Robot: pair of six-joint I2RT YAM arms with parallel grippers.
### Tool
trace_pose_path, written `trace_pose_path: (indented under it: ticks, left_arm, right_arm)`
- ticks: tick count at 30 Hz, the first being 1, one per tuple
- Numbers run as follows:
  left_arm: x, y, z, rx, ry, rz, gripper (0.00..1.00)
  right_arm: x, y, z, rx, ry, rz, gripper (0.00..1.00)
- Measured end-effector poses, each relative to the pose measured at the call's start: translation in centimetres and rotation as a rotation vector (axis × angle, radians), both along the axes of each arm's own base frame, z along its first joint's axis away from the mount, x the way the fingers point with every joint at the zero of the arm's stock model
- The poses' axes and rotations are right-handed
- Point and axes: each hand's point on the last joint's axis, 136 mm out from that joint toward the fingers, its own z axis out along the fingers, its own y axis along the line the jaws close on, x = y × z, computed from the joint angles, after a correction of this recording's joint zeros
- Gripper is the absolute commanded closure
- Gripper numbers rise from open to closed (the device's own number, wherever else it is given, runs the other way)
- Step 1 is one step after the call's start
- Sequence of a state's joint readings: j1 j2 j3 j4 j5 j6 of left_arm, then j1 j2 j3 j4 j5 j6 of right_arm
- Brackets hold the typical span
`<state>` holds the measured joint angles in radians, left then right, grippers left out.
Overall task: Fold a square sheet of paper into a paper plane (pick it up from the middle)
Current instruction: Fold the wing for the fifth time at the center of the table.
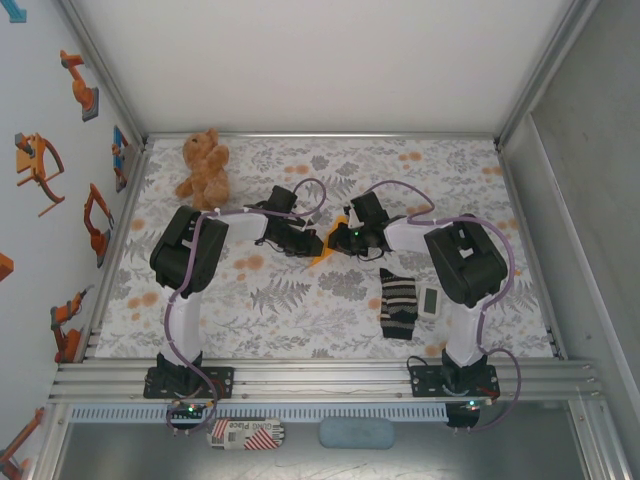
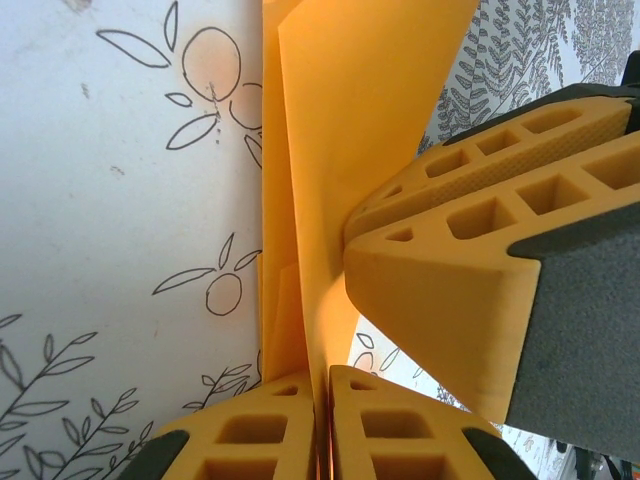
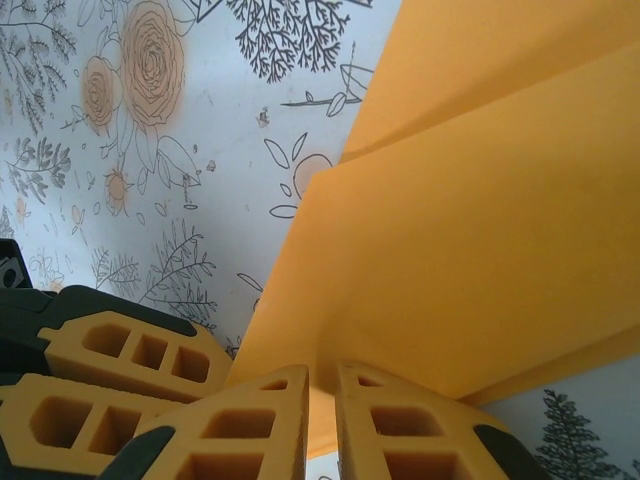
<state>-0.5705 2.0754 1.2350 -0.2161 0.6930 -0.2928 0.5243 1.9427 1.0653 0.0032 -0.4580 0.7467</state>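
both arms reach to the middle of the flowered worktop (image 1: pixel 270 320), where the left tool (image 1: pixel 311 243) and the right tool (image 1: pixel 341 238) meet almost tip to tip on the folded orange paper (image 1: pixel 326 252). in the left wrist view, the left tool's 2 fingers (image 2: pixel 255 440) are pressed together on the paper's edge, its creased layers rising between them. the right tool's fingers (image 3: pixel 400 430) likewise pinch a fold of the same paper. a teddy bear (image 1: pixel 203 168) sits at the far left. a striped sock (image 1: pixel 397 303) and a small white device (image 1: pixel 429 302) lie beside the right arm, well apart from the paper.
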Motion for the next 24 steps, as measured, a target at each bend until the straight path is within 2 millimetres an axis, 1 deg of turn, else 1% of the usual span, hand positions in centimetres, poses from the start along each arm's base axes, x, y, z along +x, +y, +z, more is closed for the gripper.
trace_pose_path:
  ticks: [14,20,24]
  left_arm:
    - [-0.01,-0.05,0.16,-0.004,-0.001,-0.001,0.86]
    - [0.01,-0.13,0.53,0.006,-0.012,0.006,0.82]
    - [-0.37,0.44,0.75,0.037,-0.011,0.018,0.81]
  right_arm:
    - [-0.06,-0.14,-0.16,-0.015,0.015,0.0,0.85]
    - [-0.16,-0.2,-0.25,-0.028,0.023,0.008,0.85]
    - [-0.13,-0.2,-0.27,-0.033,0.027,0.011,0.85]
